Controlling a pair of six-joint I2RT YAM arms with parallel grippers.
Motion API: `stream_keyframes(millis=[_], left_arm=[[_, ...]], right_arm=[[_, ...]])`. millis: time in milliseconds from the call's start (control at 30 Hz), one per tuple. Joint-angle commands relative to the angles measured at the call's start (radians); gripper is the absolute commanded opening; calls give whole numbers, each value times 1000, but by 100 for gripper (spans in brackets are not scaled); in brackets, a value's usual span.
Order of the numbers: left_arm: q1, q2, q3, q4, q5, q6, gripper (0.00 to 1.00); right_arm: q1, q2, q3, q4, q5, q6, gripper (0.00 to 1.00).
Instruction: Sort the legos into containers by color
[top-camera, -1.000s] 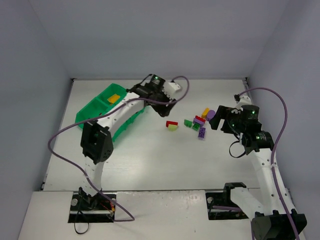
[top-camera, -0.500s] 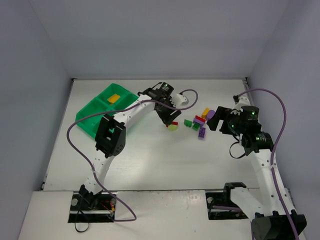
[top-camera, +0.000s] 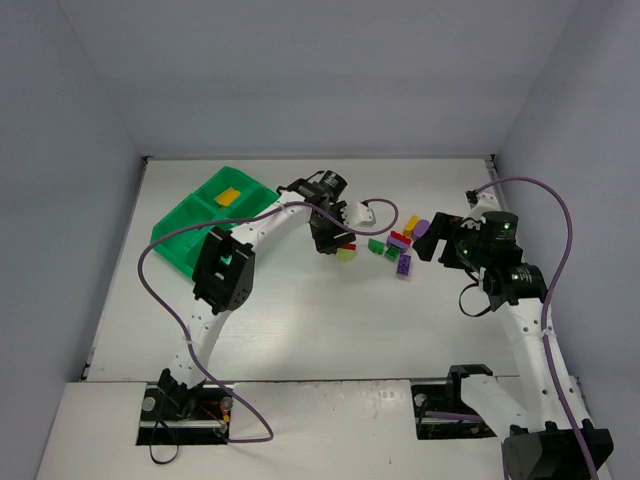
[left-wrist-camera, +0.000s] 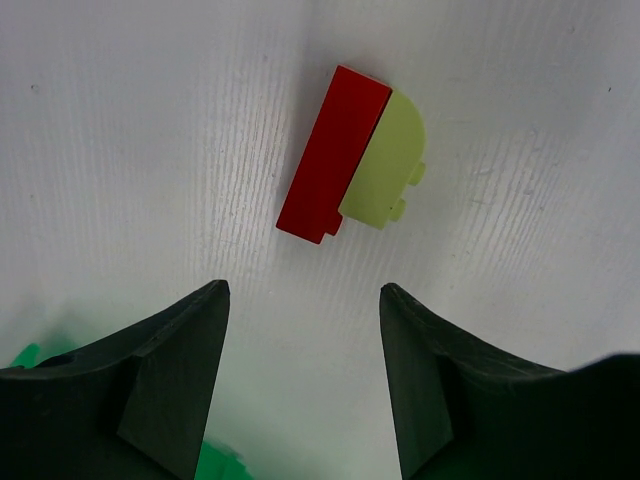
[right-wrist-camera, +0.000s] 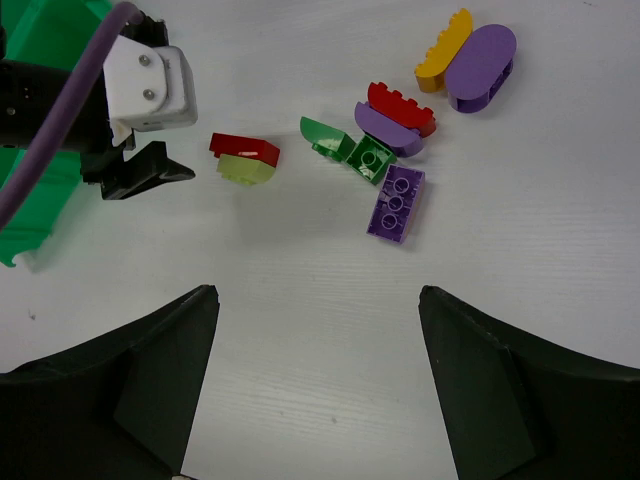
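From above, the left pincer (top-camera: 333, 243) hangs beside a red brick (top-camera: 348, 244) and a lime brick (top-camera: 347, 256) on the tabletop (top-camera: 300, 320). The green tray (top-camera: 185, 228) lies well apart on the left, a yellow brick (top-camera: 228, 197) in one far compartment. The right pincer (top-camera: 437, 240) hovers near the other legos (top-camera: 400, 250). Left wrist: jaws apart, empty, red and lime bricks touching just ahead. Right wrist: jaws wide apart, empty, the legos beyond them.

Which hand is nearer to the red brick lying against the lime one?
Left. The left hand hovers open beside the red brick; the right hand is farther off, beyond the studded purple brick.
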Motion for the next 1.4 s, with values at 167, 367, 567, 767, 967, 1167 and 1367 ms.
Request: stream_keyframes(millis=[167,367,567,767,967,1167,1367], left_arm=[[3,-7,21,29,-1,157,56],[1,20,35,46,33,179,56],[-3,63,67,57,50,176,55],[-3,83,92,74,80,159,49],[-2,82,84,74,146,134,26],[0,33,-21,127,235,50,0],[4,-87,-236,341,231,-112,0]], right_arm=[[0,16,13,48,-12,6,78],[0,24,18,48,3,-2,78],[0,42,28,48,9,-9,78],[0,68,42,50,8,-16,78],[0,82,42,51,3,-25,78],[0,87,39,59,-23,-17,77],[0,84,25,71,-52,-3,76]])
